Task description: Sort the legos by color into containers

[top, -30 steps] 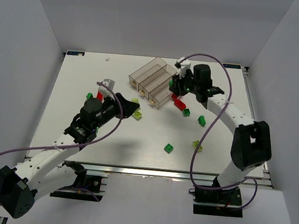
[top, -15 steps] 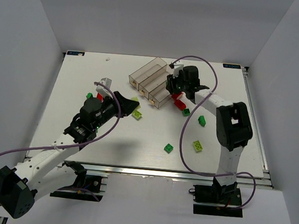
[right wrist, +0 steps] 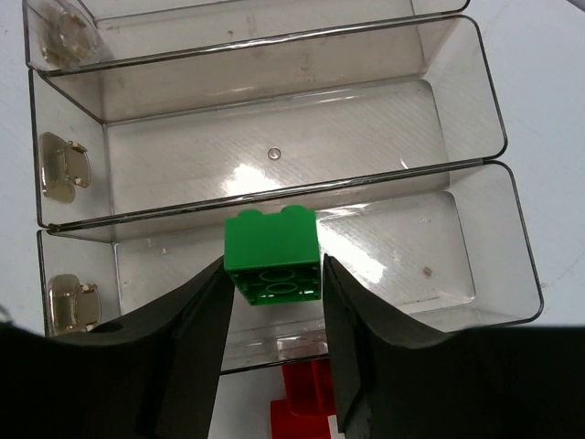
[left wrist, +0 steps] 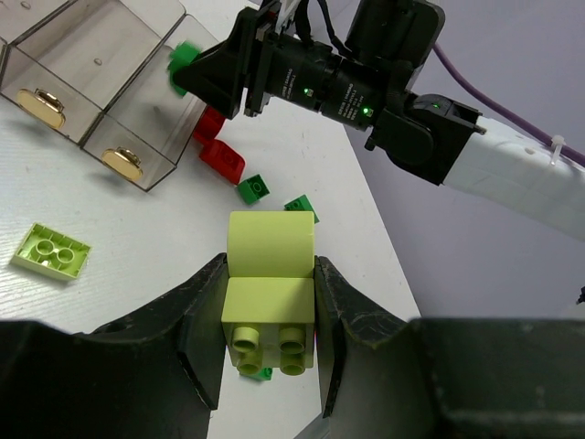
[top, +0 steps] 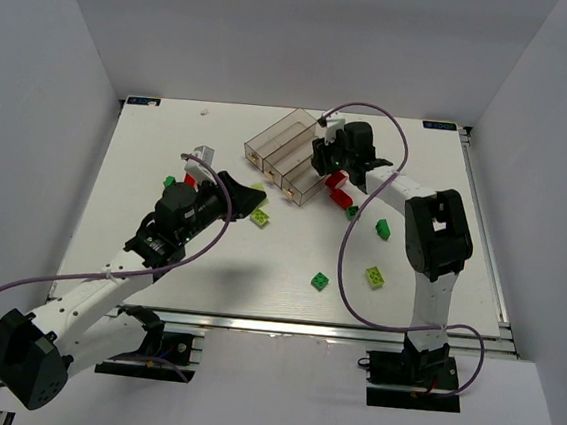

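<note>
The clear smoky containers (top: 280,144) stand at the back centre, three narrow compartments side by side (right wrist: 274,137). My right gripper (top: 319,163) is opening and letting go of a dark green lego (right wrist: 271,242) above the near compartment (right wrist: 411,247); this also shows in the left wrist view (left wrist: 186,66). My left gripper (top: 252,202) is shut on a pale yellow-green lego (left wrist: 271,245), held above the table, left of the containers' front. Red legos (top: 338,191) lie just right of the containers (left wrist: 101,91).
Loose legos lie on the table: a pale yellow-green one (top: 261,219), green ones (top: 320,280) (top: 383,228) (top: 352,211), another pale yellow-green one (top: 375,276), and a green one (top: 170,182) at the left. White walls enclose the table.
My right gripper has moved left with the green lego, from beside the red legos to over the containers. My left arm has hardly moved.
</note>
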### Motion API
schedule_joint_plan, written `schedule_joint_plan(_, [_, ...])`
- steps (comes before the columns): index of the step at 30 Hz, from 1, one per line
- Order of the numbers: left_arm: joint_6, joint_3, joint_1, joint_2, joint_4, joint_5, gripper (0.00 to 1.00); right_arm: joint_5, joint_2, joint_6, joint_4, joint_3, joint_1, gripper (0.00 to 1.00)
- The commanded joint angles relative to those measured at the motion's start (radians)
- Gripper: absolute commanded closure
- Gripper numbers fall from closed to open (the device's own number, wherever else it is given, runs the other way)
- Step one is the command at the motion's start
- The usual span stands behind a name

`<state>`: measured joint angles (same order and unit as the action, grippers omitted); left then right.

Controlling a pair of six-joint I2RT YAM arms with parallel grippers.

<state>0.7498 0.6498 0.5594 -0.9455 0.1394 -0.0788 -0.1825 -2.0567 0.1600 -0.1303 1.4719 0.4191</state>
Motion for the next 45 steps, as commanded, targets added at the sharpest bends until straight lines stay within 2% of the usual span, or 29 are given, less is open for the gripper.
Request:
schedule_joint_plan(1, [0.002, 0.034, -0.003, 0.004, 0.025, -0.012, 1.0, -0.003, 0.006, 0.018, -0.02, 0.028, 0.003, 0.49])
schedule_joint_plan(9, [0.0, 0.033, -0.003, -0.022, 0.051, -0.039, 1.0, -0.024, 0.056, 0.042, -0.022, -0.005, 0.001, 0.34])
schedule_joint_plan(11, [-0.009, 0.036, -0.003, -0.029, 0.058, -0.055, 1.0, -0.052, 0.088, 0.056, 0.018, 0.001, 0.001, 0.29])
schedule_joint_plan(12, [-0.013, 0.036, -0.003, -0.03, 0.063, -0.077, 1.0, -0.079, 0.102, 0.09, 0.044, 0.007, 0.001, 0.23])
schedule_joint_plan(14, [-0.023, 0.027, -0.003, -0.033, 0.086, -0.105, 1.0, -0.213, 0.153, 0.163, 0.119, 0.033, 0.001, 0.17])
schedule_joint_plan(15, [-0.026, 0.022, -0.003, -0.035, 0.095, -0.122, 1.0, -0.282, 0.173, 0.2, 0.221, 0.042, -0.005, 0.15])
schedule_joint_plan(16, [-0.03, 0.017, -0.003, -0.038, 0.117, -0.157, 1.0, -0.451, 0.211, 0.254, 0.265, 0.047, -0.011, 0.11])
schedule_joint_plan(19, [-0.058, -0.001, -0.003, -0.053, 0.156, -0.241, 1.0, -0.723, 0.286, 0.289, 0.38, 0.035, -0.032, 0.11])
schedule_joint_plan(22, [-0.101, -0.035, -0.003, -0.061, 0.202, -0.305, 1.0, -0.852, 0.337, 0.251, 0.446, 0.015, -0.032, 0.11])
schedule_joint_plan(27, [-0.21, -0.093, -0.003, -0.018, 0.213, -0.354, 1.0, -0.957, 0.377, 0.038, 0.498, 0.004, -0.031, 0.12])
schedule_joint_plan(31, [-0.242, -0.108, -0.003, 0.008, 0.235, -0.381, 1.0, -1.087, 0.441, -0.072, 0.427, -0.059, -0.029, 0.11])
schedule_joint_plan(33, [-0.241, -0.107, -0.003, 0.014, 0.258, -0.4, 1.0, -1.112, 0.472, -0.193, 0.303, -0.112, -0.031, 0.11])
schedule_joint_plan(36, [-0.231, -0.11, -0.003, 0.022, 0.276, -0.406, 1.0, -1.117, 0.487, -0.287, 0.191, -0.139, -0.029, 0.11])
schedule_joint_plan(41, [-0.248, -0.157, 0.01, 0.071, 0.351, -0.397, 1.0, -1.037, 0.483, -0.34, 0.205, -0.113, 0.001, 0.14])
schedule_joint_plan(45, [-0.294, -0.148, 0.01, 0.088, 0.295, -0.397, 1.0, -0.959, 0.512, -0.32, 0.242, -0.114, 0.053, 0.17])
